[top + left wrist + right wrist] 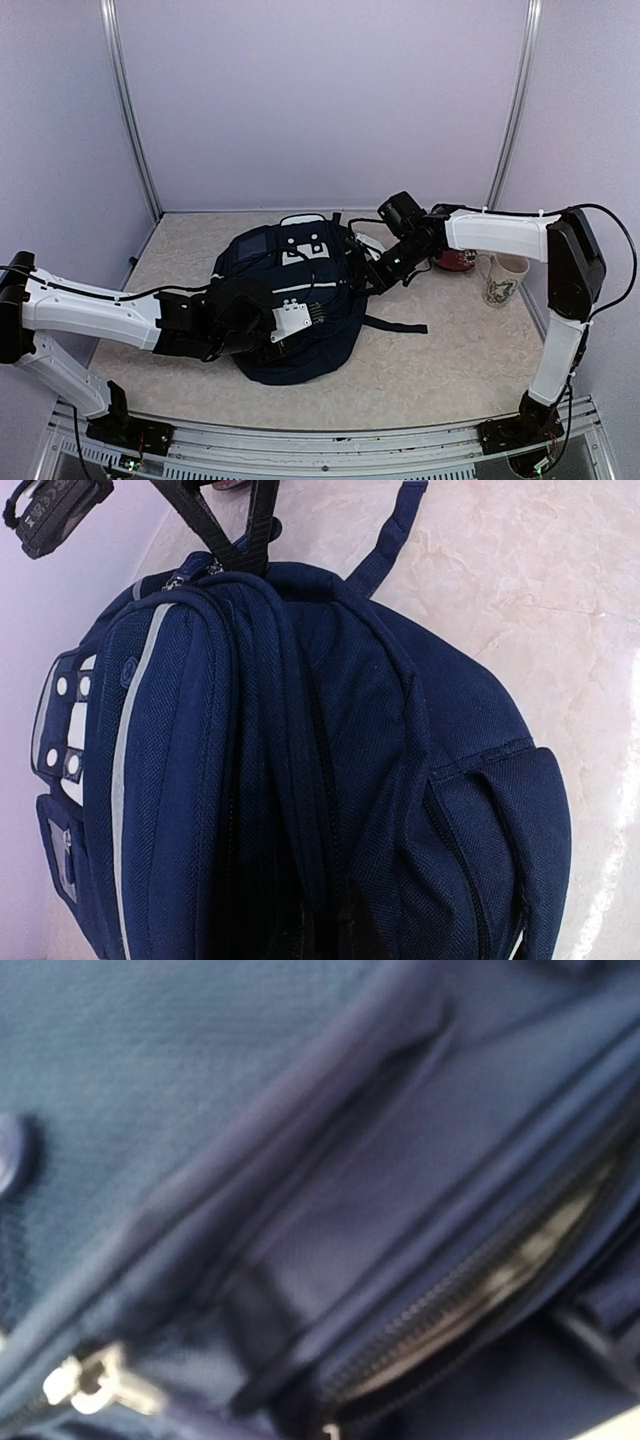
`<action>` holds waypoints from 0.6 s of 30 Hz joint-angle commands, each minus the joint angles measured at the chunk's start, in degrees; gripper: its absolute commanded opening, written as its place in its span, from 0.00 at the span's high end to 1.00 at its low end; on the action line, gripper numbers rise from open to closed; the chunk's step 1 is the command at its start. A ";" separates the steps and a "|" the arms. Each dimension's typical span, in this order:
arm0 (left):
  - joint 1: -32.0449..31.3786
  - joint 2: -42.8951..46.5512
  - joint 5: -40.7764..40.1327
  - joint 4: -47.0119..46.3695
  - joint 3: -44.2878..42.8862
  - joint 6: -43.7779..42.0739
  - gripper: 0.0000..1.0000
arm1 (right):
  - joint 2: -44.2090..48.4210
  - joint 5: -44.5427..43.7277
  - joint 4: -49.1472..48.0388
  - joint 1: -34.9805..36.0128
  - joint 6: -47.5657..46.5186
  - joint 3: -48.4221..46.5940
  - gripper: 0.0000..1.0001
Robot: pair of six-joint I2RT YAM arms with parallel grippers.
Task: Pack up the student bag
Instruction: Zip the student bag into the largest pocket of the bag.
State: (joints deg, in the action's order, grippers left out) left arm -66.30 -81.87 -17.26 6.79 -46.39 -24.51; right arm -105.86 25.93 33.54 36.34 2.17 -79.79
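The right jaws showed in the left wrist view as two black fingers (262, 525) narrowed into a V, their tips pinching a fold at the edge of the student bag (335, 312) just beside a seam and zip line. The right wrist camera sat so close to the bag that it gave only blurred navy cloth, a metal zip pull (95, 1380) and a partly open zip (470, 1290) with a paler lining inside; none of its own fingers appeared there. From overhead, the right arm (500, 232) reached in to the bag's right side, near its far end. The left jaws could not be read as spread or closed: from overhead they were hidden under the wrist, low on the bag's front, and the left wrist camera gave no clear outline of its own fingers, though it showed the bag's pale stripe (135, 730), its white patches (70, 715) and a side pocket (500, 820). The left arm (90, 310) came in from the bag's left. The bag itself lay flat in the middle of the marbled tabletop (450, 380), patched end toward the back wall, and a black strap (398, 326) trailed from its right side. Farther right of the bag stood a white patterned mug (505, 280), and a red object (458, 261) sat between mug and bag, partly behind the right arm.
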 commanded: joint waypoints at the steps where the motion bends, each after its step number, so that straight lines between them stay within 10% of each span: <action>1: -3.60 3.39 10.62 10.43 1.04 -0.94 1.00 | -4.64 -16.79 -6.22 -10.66 -1.57 -10.80 1.00; 14: -2.89 5.40 9.58 9.27 2.94 0.59 1.00 | 0.98 5.10 -17.54 -5.68 -7.43 3.45 1.00; 18: -1.13 6.06 8.60 8.23 2.28 2.85 0.41 | 4.79 6.69 -21.05 -1.96 -5.86 12.70 1.00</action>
State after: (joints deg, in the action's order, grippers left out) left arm -66.89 -78.54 -13.08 10.46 -44.60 -23.62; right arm -106.74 37.21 22.52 34.65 -4.91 -73.08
